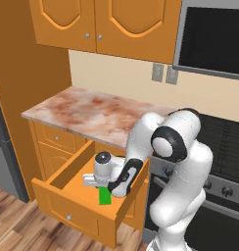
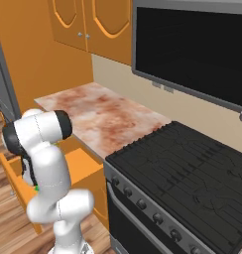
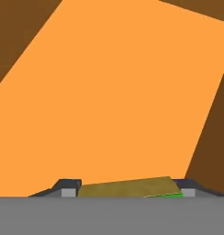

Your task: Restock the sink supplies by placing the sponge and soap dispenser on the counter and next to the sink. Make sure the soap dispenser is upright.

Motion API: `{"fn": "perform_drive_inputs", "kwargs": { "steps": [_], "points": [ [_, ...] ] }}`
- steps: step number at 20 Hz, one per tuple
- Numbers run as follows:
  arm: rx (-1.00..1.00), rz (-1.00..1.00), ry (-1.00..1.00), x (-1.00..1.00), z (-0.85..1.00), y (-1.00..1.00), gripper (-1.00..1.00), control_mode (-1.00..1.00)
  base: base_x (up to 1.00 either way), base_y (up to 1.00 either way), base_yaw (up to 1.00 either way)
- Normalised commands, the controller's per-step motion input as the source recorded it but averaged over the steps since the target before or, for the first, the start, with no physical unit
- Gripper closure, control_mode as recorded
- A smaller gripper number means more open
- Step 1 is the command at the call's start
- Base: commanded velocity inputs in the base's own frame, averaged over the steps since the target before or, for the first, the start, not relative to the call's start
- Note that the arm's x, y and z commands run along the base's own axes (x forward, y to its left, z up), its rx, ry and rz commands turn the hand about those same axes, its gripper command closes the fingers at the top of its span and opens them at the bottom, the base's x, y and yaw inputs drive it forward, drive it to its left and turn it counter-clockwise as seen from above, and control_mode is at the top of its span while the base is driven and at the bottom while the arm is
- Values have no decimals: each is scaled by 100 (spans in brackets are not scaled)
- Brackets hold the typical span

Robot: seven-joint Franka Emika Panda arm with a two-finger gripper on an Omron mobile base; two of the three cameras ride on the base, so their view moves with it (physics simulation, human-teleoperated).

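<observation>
The white arm reaches down into an open orange drawer [image 1: 67, 188] beneath the marbled counter [image 1: 92, 115]; its gripper [image 3: 125, 192] is clamped on the green sponge [image 1: 105, 196], which hangs just above the drawer floor; in the hand view the sponge spans the gap between the two fingertips [image 3: 68, 189]; a black stove [image 2: 187, 173] adjoins the counter.

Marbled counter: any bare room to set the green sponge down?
The reddish-brown and cream marbled stone counter lies bare from its left end by the orange wall to the black stovetop. Crowded: the open orange drawer, where the gripper holds the flat green sponge between its fingers.
</observation>
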Motion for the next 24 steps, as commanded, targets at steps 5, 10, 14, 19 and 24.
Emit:
{"fn": "perform_drive_inputs", "kwargs": {
  "steps": [5,10,14,19,24],
  "points": [
    [8,-10,-8,-1,100,-18,100,-100,0,0,0],
    [7,-17,-2,0,100,0,100,-100,0,0,0],
    [6,-19,0,0,100,0,100,-100,0,0,0],
    [5,-18,0,0,100,0,100,-100,0,0,0],
    [3,-12,0,-16,100,-6,100,-100,0,0,0]
  ]
}}
